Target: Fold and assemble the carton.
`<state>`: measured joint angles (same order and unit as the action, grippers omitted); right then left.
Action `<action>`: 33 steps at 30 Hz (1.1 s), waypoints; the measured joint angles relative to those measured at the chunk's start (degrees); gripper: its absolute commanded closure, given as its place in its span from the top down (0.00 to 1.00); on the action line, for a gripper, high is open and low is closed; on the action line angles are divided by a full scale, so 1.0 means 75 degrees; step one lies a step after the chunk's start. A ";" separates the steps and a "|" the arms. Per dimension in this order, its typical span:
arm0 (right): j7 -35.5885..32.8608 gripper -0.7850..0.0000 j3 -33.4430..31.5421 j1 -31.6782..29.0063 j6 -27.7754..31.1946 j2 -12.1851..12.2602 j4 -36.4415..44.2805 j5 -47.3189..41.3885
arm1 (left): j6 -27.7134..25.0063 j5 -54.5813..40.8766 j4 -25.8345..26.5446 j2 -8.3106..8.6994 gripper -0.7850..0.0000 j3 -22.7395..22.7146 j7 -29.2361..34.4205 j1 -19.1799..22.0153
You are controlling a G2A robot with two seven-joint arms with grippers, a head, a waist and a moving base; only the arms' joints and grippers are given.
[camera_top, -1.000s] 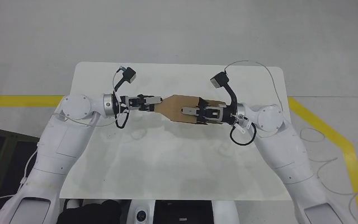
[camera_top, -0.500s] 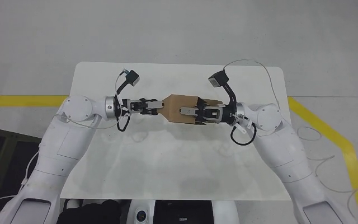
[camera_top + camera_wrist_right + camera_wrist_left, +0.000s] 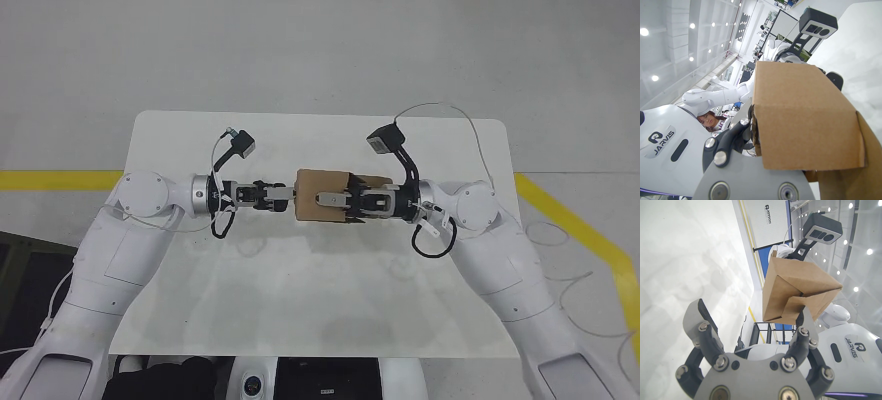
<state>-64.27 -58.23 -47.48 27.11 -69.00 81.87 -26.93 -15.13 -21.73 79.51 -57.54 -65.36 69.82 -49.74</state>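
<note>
Both arms are being stretched inward, facing each other, across the middle of the white table (image 3: 300, 290). A brown cardboard carton (image 3: 322, 188) is being held between them above the tabletop, with its long axis running from one arm to the other. The right gripper (image 3: 338, 201) is being clamped on the carton's wall at the end nearest it. The left gripper (image 3: 752, 308) is being held spread, grasping nothing, with one fingertip (image 3: 806, 315) resting against the folded flaps of the closed end, which is being pointed toward it.
</note>
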 measured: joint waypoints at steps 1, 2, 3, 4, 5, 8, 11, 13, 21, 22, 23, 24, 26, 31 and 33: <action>-0.0023 0.00 0.0009 0.0007 0.0016 -0.0004 0.0003 -0.0033 | 0.0005 -0.0006 -0.0003 -0.0001 1.00 0.0001 -0.0002 0.0004; -0.0048 0.00 0.0016 0.0013 0.0035 -0.0008 0.0005 -0.0070 | 0.0008 -0.0014 -0.0008 -0.0001 1.00 0.0002 -0.0001 0.0007; -0.0080 0.00 0.0025 0.0019 0.0059 -0.0013 0.0003 -0.0122 | 0.0007 -0.0025 -0.0019 -0.0001 1.00 0.0002 0.0006 0.0012; -0.0105 0.00 0.0031 0.0023 0.0075 -0.0016 -0.0003 -0.0160 | 0.0005 -0.0036 -0.0033 -0.0002 1.00 0.0004 0.0014 0.0013; -0.0126 0.00 0.0038 0.0028 0.0089 -0.0020 -0.0010 -0.0190 | 0.0004 -0.0048 -0.0051 -0.0003 1.00 0.0008 0.0024 0.0014; -0.0180 0.00 0.0078 0.0044 0.0120 -0.0035 -0.0035 -0.0266 | 0.0003 -0.0098 -0.0089 -0.0009 1.00 0.0041 0.0094 0.0020; -0.0214 0.00 0.0139 0.0072 0.0149 -0.0057 -0.0078 -0.0336 | -0.0044 -0.0175 -0.0069 -0.0017 1.00 0.0088 0.0215 0.0024; -0.0231 0.00 0.0183 0.0101 0.0170 -0.0074 -0.0121 -0.0372 | -0.0062 -0.0241 -0.0063 -0.0021 1.00 0.0109 0.0292 0.0024; -0.0281 0.00 0.0318 0.0193 0.0238 -0.0133 -0.0272 -0.0459 | -0.0067 -0.0293 -0.0047 -0.0032 1.00 0.0187 0.0405 0.0016; -0.0285 0.00 0.0331 0.0202 0.0243 -0.0140 -0.0291 -0.0469 | -0.0070 -0.0292 -0.0041 -0.0034 1.00 0.0199 0.0418 0.0014; -0.0288 0.00 0.0345 0.0211 0.0250 -0.0146 -0.0310 -0.0475 | -0.0076 -0.0292 -0.0032 -0.0036 1.00 0.0210 0.0428 0.0013; -0.0293 0.00 0.0362 0.0224 0.0258 -0.0154 -0.0334 -0.0482 | -0.0084 -0.0299 -0.0023 -0.0038 1.00 0.0223 0.0441 0.0013; -0.0298 0.00 0.0382 0.0240 0.0267 -0.0166 -0.0366 -0.0496 | -0.0088 -0.0319 -0.0018 -0.0041 1.00 0.0237 0.0461 0.0016; -0.0304 0.00 0.0401 0.0265 0.0285 -0.0187 -0.0429 -0.0517 | -0.0095 -0.0333 -0.0047 -0.0044 1.00 0.0246 0.0459 0.0031; -0.0304 0.00 0.0393 0.0264 0.0287 -0.0190 -0.0442 -0.0508 | -0.0103 -0.0340 -0.0064 -0.0045 1.00 0.0243 0.0445 0.0034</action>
<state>-66.55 -55.29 -45.50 29.26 -70.42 78.55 -30.74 -15.90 -24.29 79.03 -57.88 -63.54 73.15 -49.48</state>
